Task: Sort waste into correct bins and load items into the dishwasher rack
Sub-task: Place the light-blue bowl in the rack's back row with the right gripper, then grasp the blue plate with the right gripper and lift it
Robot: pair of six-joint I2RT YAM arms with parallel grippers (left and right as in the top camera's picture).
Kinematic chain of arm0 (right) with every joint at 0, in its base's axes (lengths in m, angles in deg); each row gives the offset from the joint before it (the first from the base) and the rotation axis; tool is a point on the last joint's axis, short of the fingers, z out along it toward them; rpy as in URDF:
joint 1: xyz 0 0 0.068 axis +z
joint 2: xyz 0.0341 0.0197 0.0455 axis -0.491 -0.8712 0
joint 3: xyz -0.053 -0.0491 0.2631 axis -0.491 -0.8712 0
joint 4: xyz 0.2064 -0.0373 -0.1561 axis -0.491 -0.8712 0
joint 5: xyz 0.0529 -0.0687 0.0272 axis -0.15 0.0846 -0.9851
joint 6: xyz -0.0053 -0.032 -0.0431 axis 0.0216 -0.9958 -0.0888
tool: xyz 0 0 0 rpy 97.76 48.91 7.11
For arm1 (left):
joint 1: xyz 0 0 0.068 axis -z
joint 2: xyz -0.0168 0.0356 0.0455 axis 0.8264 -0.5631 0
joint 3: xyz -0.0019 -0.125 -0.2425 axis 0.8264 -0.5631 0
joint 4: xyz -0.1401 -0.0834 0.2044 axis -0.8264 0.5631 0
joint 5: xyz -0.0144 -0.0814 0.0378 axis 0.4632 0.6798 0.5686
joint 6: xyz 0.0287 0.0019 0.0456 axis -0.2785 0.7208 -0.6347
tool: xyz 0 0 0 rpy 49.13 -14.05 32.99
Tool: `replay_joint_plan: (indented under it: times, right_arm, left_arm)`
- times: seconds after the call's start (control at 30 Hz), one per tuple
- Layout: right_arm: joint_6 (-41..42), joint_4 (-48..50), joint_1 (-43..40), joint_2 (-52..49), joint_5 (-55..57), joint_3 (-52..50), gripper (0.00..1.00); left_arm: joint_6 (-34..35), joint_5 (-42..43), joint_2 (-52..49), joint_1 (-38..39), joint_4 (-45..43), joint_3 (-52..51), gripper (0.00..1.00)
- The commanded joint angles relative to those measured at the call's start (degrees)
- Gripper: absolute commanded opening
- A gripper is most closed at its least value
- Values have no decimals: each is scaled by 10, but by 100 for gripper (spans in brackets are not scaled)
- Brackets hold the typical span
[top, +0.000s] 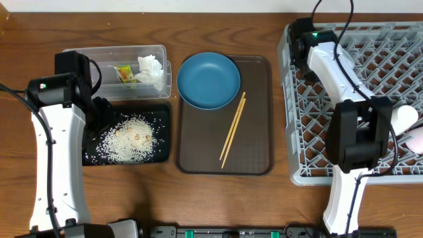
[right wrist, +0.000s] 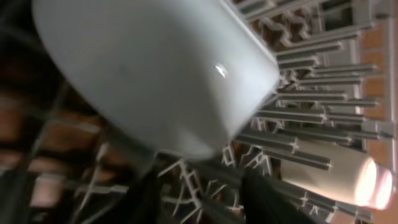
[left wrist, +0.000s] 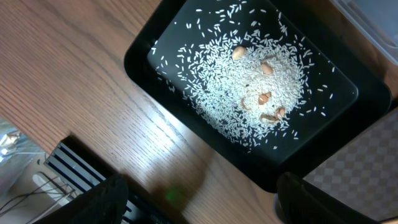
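Note:
Loose white rice (top: 129,137) with a few tan bits lies in the black tray (top: 162,116), and it also shows in the left wrist view (left wrist: 249,87). My left gripper (left wrist: 199,202) is open and empty above the tray's near-left corner (top: 99,118). The clear tub (top: 86,56) holds the yellow-green wrapper (top: 124,73) and the white tissue (top: 151,69). The dark blue plate (top: 208,80) and the chopsticks (top: 232,129) lie on the brown tray. My right gripper (right wrist: 199,199) is open over the grey rack (top: 317,99). The pink-inside cup (right wrist: 364,180) lies beside the white cup. The light blue bowl is out of view.
The brown serving tray (top: 254,152) sits between the black tray and the rack. The white cup (top: 404,118) and the pink-inside cup (top: 416,140) lie at the rack's right edge. Wood table surrounds everything.

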State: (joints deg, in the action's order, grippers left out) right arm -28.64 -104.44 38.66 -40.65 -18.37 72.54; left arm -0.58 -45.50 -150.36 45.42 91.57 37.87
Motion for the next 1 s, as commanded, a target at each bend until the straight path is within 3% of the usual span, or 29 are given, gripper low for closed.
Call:
replay_joint_plan:
  times: [0.0, 0.1, 0.23, 0.33, 0.5, 0.73, 0.87, 0.97]
  right_arm:
    - [-7, 19, 8, 78, -72, 0, 50]
    - [-40, 52, 16, 125, -173, 0, 62]
    - [-103, 96, 37, 160, -382, 0, 65]
    - [-105, 115, 61, 158, -468, 0, 66]
    - [-98, 133, 117, 123, -465, 0, 67]
    - [0, 156, 171, 40, -400, 0, 68]
    - [44, 166, 180, -2, -391, 0, 50]
    - [78, 166, 181, -25, -374, 0, 47]
  left_arm:
    - [-3, -7, -2, -2, 0, -1, 80]
    - [-3, -7, -2, -2, 0, -1, 80]
    - [-3, -7, -2, -2, -4, -1, 81]
    - [-3, -7, -2, -2, -5, -1, 84]
    - [-3, -7, -2, -2, -4, -1, 85]
    - [-3, -7, -2, -2, -4, -1, 85]
    - [-3, -7, -2, -2, -4, -1, 85]
    - [-3, -7, -2, -2, -4, -1, 85]
